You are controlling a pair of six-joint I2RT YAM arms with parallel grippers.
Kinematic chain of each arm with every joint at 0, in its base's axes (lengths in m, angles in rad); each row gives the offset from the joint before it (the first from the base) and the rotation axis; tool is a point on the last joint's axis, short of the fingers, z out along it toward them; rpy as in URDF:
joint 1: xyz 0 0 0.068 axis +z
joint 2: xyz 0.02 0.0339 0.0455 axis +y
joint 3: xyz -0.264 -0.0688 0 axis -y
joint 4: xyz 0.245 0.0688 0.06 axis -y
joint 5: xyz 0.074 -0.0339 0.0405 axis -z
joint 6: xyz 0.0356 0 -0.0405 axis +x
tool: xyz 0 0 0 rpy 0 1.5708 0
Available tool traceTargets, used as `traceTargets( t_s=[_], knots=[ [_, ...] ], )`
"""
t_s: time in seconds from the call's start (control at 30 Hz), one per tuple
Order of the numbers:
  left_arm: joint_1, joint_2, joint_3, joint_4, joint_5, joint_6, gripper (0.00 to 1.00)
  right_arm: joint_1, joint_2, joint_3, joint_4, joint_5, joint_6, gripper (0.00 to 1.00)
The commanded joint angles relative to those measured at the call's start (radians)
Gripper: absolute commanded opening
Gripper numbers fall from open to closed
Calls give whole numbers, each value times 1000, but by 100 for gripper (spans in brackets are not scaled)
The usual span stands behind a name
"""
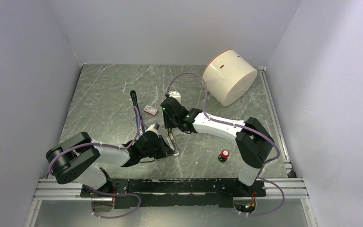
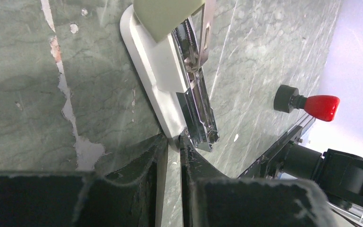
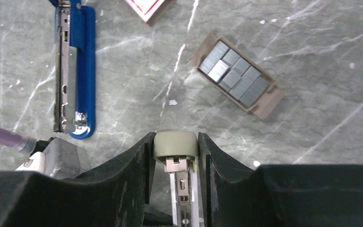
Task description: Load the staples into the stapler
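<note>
The right fingers [image 3: 139, 163] clamp the rounded end of a beige-olive stapler [image 3: 175, 144]. The left fingers [image 2: 160, 153], nearly together, pinch the tip of its white base at the silver channel. The blue stapler [image 3: 89, 66] lies open and untouched on the worktop [image 3: 137, 71], beyond both arms. Bare worktop separates it from the tray of staples [image 3: 236, 75], and the pinkish-red box lid [image 3: 144, 5] lies between the 2. A red-capped knob [image 2: 307, 101] stands near the front edge.

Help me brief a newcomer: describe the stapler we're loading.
On the marble table, look at the fingers of both arms. The stapler is held there, silver channel showing. It alone is olive, unlike the blue one beyond the arms.
</note>
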Motion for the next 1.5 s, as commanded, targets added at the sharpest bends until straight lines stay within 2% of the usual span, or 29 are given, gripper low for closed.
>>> traceTargets(
  t_s=[0.0,0.3,0.5,0.63,0.8,1.03,1.13,1.3,1.37,1.47],
  knots=[
    [-20,39,-50,-187,-57,36,19,-11,39,-27,67,-74,-18,42],
    [-20,22,-53,-195,-64,22,20,-26,48,-4,45,-124,-7,50],
    [-21,-6,-39,-228,-75,21,24,-39,-23,-8,11,-113,3,71],
    [-21,-24,-27,-255,-80,24,30,-45,-81,-28,-3,-92,8,76],
    [-20,-85,-1,-333,-104,38,34,-44,-190,-101,-18,-65,12,77],
    [-20,-301,97,-660,-304,71,38,-34,-324,-255,-53,-72,23,76],
    [-21,-394,171,-800,-389,92,39,-7,-327,-300,-46,-83,39,73],
    [-20,-475,303,-971,-488,138,43,24,-284,-319,-20,-105,72,61],
    [-21,-496,342,-1015,-516,151,44,31,-261,-317,-1,-111,73,61],
    [-20,-524,391,-1084,-556,151,51,45,-221,-298,4,-108,68,68]
  ],
)
